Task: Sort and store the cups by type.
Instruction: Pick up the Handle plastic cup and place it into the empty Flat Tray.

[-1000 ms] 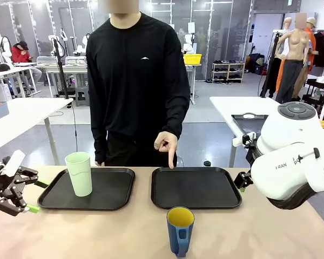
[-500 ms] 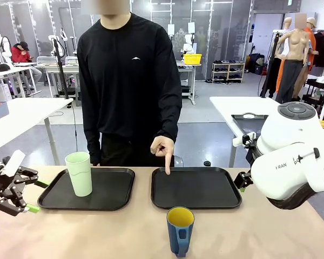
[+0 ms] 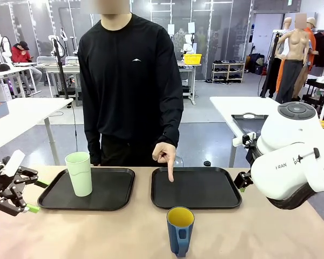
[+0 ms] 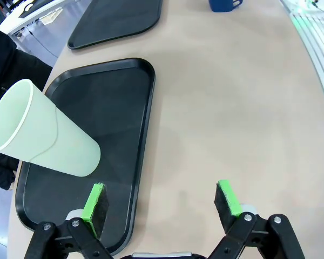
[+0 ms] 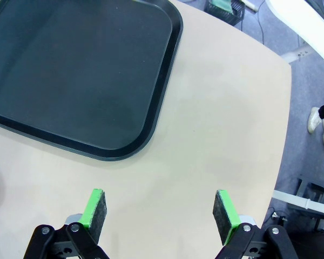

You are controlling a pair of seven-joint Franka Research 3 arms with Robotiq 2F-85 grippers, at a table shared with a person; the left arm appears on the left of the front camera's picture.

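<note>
The mint-green tumbler [image 3: 79, 174] stands upright on the left tray [image 3: 116, 198]. The blue mug [image 3: 180, 231] sits on the surface [image 3: 113, 234], near side of the right tray [image 3: 210, 191], where a person's hand [image 3: 164, 154] points down. The left end effector [image 4: 161, 197] and right end effector [image 5: 160, 204] are both spread, holding nothing.

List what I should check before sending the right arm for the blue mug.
1. Mug upright on the table, in front of the right tray: ok.
2. Right pincer open, holding nothing: ok.
3. Left pincer open, holding nothing: ok.
4. Tumbler upright on the left tray: ok.
5. Person's hand away from the right tray: not ok, a finger points down onto it.
</note>
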